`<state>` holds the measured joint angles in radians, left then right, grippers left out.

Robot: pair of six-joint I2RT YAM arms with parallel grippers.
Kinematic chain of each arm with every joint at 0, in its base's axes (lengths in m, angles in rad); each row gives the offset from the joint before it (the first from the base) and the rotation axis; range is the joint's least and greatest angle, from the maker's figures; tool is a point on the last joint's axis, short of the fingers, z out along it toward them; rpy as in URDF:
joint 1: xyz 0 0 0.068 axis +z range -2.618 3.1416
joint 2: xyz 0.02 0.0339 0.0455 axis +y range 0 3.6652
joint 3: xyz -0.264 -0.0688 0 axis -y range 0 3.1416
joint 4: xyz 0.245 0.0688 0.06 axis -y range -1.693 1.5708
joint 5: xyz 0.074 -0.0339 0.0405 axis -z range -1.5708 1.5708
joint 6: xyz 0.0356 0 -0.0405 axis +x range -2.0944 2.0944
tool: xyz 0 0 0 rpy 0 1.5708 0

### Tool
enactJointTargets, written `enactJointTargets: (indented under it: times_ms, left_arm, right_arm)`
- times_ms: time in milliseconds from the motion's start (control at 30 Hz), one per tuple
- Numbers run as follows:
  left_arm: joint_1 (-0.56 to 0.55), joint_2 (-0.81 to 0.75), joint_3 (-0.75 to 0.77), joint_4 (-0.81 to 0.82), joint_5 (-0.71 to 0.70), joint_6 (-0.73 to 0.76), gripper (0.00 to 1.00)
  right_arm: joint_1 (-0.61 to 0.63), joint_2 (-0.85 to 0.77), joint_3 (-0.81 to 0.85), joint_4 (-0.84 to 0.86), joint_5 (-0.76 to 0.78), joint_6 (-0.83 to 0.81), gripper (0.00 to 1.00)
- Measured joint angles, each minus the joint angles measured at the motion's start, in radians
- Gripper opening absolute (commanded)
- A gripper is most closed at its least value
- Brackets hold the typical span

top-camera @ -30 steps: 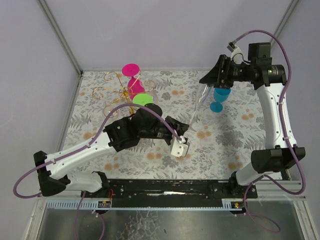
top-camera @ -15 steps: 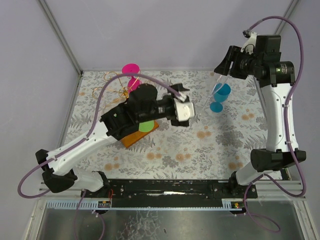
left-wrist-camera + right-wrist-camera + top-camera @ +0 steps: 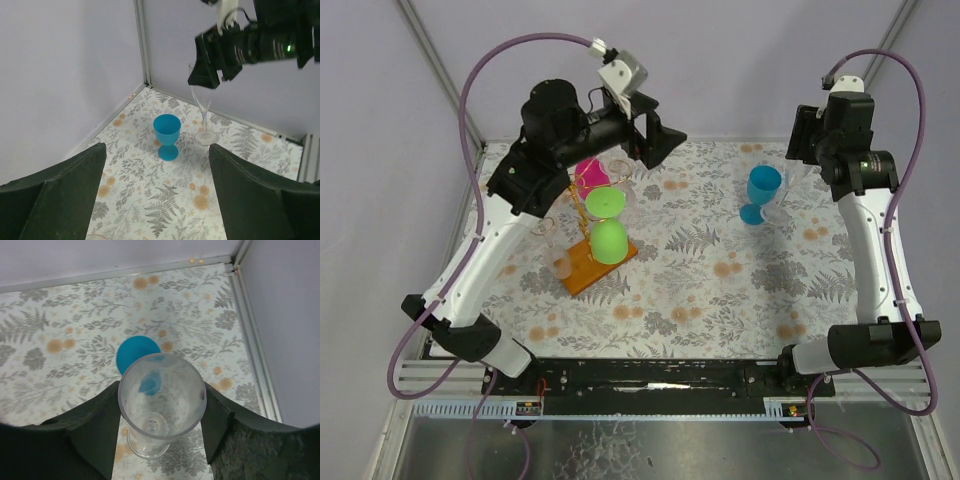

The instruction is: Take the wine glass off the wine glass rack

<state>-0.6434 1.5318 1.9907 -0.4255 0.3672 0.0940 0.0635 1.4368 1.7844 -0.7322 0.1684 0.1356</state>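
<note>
A clear wine glass (image 3: 161,395) stands upright between the fingers of my right gripper (image 3: 162,401), whose pads press on its rim from both sides. In the left wrist view the glass (image 3: 202,107) has its foot in the air above the floral table, just right of a blue glass (image 3: 166,131). The wine glass rack (image 3: 582,272), gold wire on an orange-brown wooden base, stands at the left with a green glass (image 3: 609,241), a pink one (image 3: 590,172) and a clear one (image 3: 558,262). My left gripper (image 3: 660,140) hangs high above the rack, open and empty.
The blue glass (image 3: 761,187) stands at the back right, close to the grey side wall (image 3: 290,315) and the metal corner post (image 3: 141,42). The floral tabletop (image 3: 720,290) lies between the rack and the blue glass.
My left arm rose from over the table to high above the rack, and its jaws opened. My right gripper swung back to the right, bringing the clear glass from tilted to upright.
</note>
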Motion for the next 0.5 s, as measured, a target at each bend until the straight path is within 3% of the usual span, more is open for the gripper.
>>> enactJointTargets:
  times_ms: [367, 500]
  left_arm:
    - [0.176, 0.025, 0.085, -0.010, 0.117, -0.255, 0.84]
    - [0.228, 0.025, 0.089, -0.011, 0.159, -0.320, 0.95]
  right_arm:
    - [0.000, -0.068, -0.291, 0.238, 0.206, -0.117, 0.38]
    - [0.000, -0.077, -0.445, 0.373, 0.243, -0.151, 0.38]
